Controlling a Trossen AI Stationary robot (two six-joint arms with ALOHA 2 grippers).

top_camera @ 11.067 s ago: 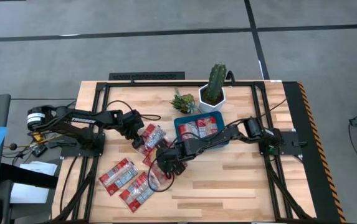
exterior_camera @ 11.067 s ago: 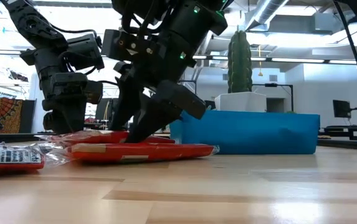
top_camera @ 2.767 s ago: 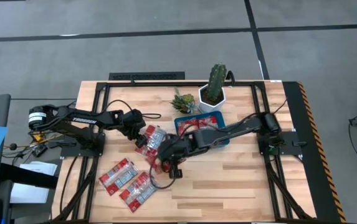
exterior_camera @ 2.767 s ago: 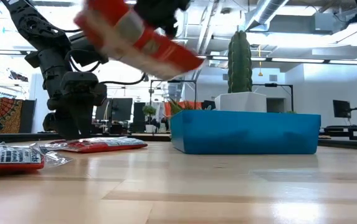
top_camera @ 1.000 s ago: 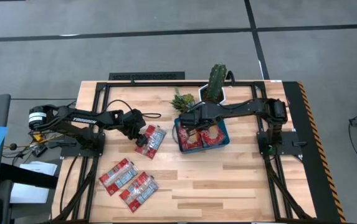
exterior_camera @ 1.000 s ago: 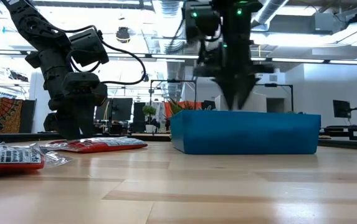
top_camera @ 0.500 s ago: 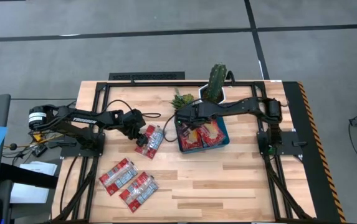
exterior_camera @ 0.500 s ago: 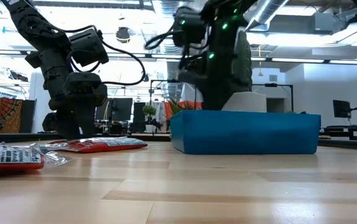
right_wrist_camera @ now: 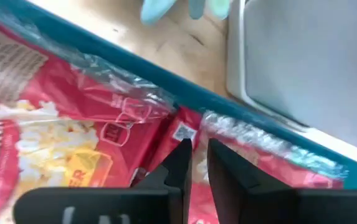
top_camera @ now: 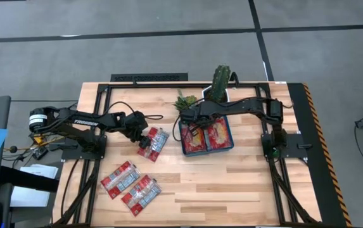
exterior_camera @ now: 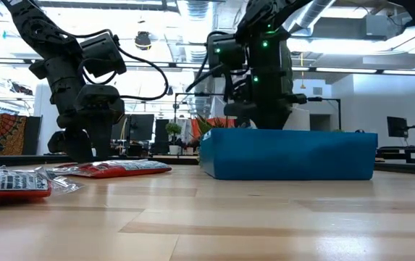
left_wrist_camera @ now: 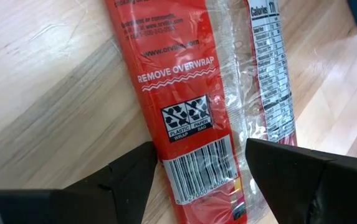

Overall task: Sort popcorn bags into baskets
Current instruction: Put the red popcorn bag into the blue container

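with the left hand [left_wrist_camera: 194,180] spread open astride a popcorn bag [left_wrist_camera: 197,112], only loose overwrap could be pinched and the bag dropped short of the tray [top_camera: 183,140], where the right hand [right_wrist_camera: 194,165] is seen nearly closed.

My left gripper [left_wrist_camera: 197,180] has matt black plastic fingers [left_wrist_camera: 125,177] either side of a popcorn bag [left_wrist_camera: 194,106], red printed paper under clear, glossy, crinkled overwrap, lying on the table [left_wrist_camera: 47,93] of pale, smooth, lightly satin wood with visible grain. My right gripper [right_wrist_camera: 194,165], same matt black plastic, sits over the tray [right_wrist_camera: 166,87], smooth teal plastic. The packets in the tray [right_wrist_camera: 60,124] carry the same shiny wrinkled film, and the pot [right_wrist_camera: 303,56] beyond looks smooth, matt white.
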